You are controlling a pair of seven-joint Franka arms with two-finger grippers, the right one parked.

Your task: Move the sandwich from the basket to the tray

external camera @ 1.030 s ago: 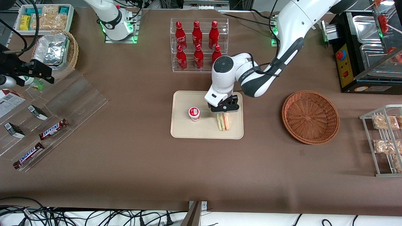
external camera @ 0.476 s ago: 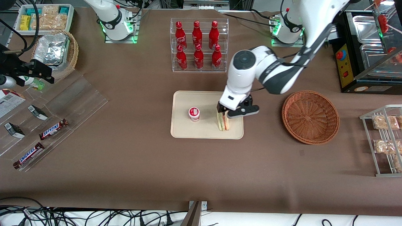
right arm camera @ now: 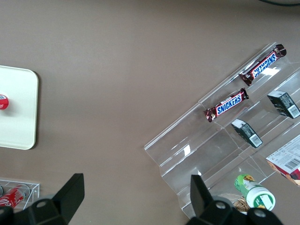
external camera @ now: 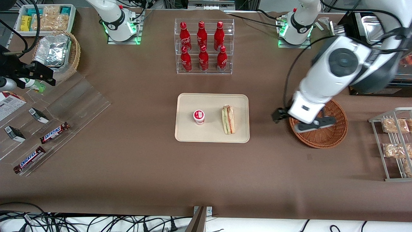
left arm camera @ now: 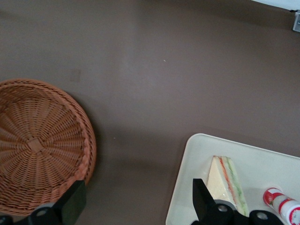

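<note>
The wedge-shaped wrapped sandwich (external camera: 228,120) lies flat on the cream rectangular tray (external camera: 186,133), well apart from the gripper (external camera: 301,120), whose jaws hang spread and empty, apparently over the round reddish-brown wicker basket's (external camera: 334,137) rim, sandwich sideways toward the parked arm's end.

We see the working arm's black two-finger gripper (external camera: 302,121) smeared by motion blur above the round reddish-brown wicker basket (external camera: 334,137), covering part of its rim. In the wrist view that basket (left arm camera: 40,145) and the flat cream-beige tray (left arm camera: 262,159) run off the frame's edges, and one black finger (left arm camera: 202,204) hides a corner of the wrapped wedge-shaped sandwich (left arm camera: 225,180).
</note>
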